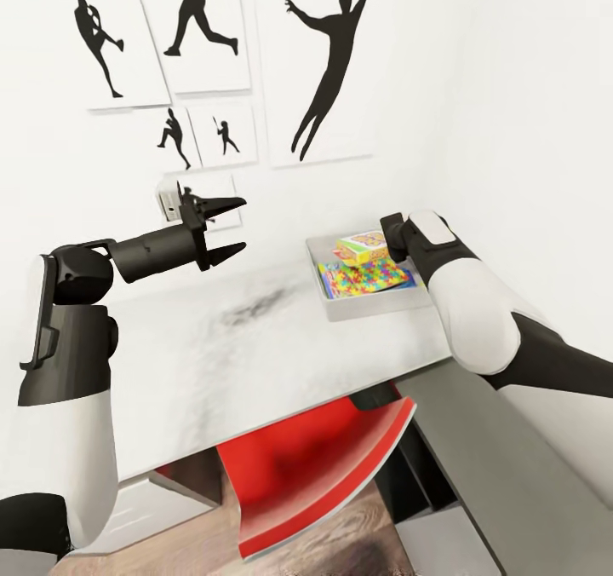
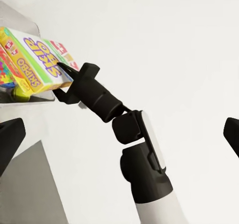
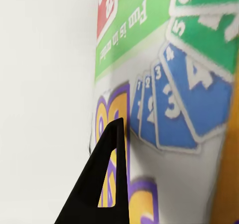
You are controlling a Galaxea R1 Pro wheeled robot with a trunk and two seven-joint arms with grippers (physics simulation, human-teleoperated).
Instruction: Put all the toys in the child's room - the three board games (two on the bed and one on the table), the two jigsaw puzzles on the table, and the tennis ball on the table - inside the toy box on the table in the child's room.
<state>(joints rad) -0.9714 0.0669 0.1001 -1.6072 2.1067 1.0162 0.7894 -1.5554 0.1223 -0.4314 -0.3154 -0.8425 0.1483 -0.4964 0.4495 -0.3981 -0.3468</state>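
White wall behind, white marbled table [image 1: 255, 354]: right gripper [image 2: 63, 79] clamped on Skip-Bo box [image 2: 37, 59] directly over toy box [image 1: 340, 305], left gripper [image 1: 230, 231] open, well apart.

Readable on the long board game box [image 2: 37, 59] over the toy box [image 1: 375, 302] at the far right of the table [image 1: 255, 363]: "SKIP-BO" in large purple-outlined yellow letters on the face, and again in smaller yellow letters along the orange side edge. Close up on that same box [image 3: 169, 84]: "Fun is in order" in white on green, plus blue printed cards numbered 1, 2, 3 and 4.
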